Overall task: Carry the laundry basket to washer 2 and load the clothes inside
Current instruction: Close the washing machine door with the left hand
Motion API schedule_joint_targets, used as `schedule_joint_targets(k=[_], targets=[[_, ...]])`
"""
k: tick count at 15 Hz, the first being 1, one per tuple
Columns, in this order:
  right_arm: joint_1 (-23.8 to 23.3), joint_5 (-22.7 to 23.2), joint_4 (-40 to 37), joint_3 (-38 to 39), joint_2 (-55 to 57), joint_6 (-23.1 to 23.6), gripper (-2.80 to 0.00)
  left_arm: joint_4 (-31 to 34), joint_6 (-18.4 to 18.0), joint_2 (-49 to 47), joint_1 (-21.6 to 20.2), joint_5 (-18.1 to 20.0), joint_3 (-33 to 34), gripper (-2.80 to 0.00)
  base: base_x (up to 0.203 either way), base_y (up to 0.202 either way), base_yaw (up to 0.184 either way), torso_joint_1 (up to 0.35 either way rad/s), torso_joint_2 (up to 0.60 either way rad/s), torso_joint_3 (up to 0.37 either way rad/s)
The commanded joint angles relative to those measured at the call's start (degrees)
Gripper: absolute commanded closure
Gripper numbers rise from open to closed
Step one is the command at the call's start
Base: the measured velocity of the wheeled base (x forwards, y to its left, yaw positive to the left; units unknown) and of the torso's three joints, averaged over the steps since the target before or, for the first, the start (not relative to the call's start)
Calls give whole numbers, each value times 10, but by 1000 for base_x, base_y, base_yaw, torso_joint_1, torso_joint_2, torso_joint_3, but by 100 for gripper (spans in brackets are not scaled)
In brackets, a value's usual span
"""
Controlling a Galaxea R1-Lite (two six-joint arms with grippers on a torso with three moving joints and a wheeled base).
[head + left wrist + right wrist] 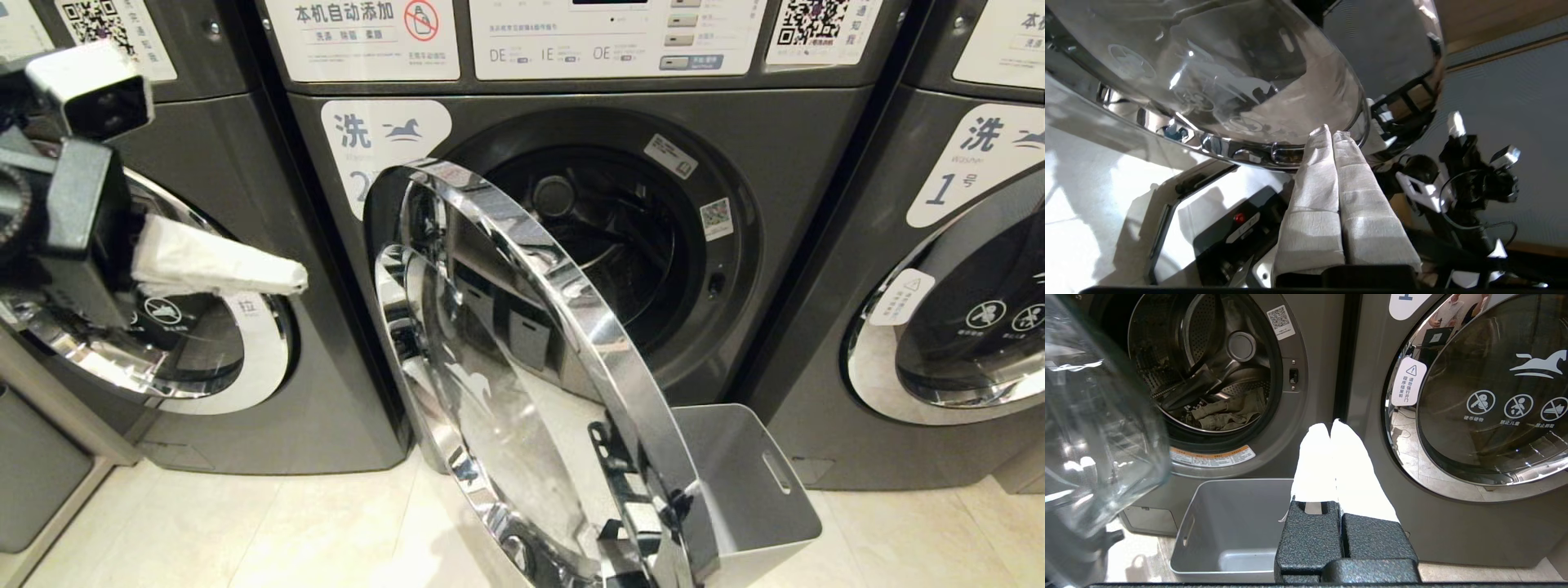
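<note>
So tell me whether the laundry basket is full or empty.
Empty: the laundry basket shows only bare grey floor and walls, and the clothes lie inside washer 2's drum.

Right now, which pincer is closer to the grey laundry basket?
Right. The right pincer is back from the laundry basket; the left pincer is on the far side of washer 2's open door.

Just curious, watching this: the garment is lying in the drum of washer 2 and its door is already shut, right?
Not quite. The garment lies in the drum, but washer 2's door stands wide open, as the head view shows, with the empty grey basket below.
</note>
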State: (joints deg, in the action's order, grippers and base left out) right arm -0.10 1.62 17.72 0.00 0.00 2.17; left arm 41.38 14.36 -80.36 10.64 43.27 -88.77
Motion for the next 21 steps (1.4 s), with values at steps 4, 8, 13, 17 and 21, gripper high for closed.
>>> schedule_joint_targets(k=[4,8,13,17,21], targets=[[0,0,1,23,1,0,0,-96,60,-57,36,-77,-39,0,0,0,0,0,0,0],[0,4,0,23,1,15,0,-97,62,-36,71,-105,-22,0,0,0,0,0,0,0],[0,2,-1,23,1,12,0,-108,116,11,102,-262,5,0,0,0,0,0,0,0],[2,54,-26,-37,51,-62,0,-257,134,43,136,-281,171,0,0,0,0,0,0,0],[3,218,-114,-274,280,-158,0,-341,146,-39,170,-279,162,0,0,0,0,0,0,0]])
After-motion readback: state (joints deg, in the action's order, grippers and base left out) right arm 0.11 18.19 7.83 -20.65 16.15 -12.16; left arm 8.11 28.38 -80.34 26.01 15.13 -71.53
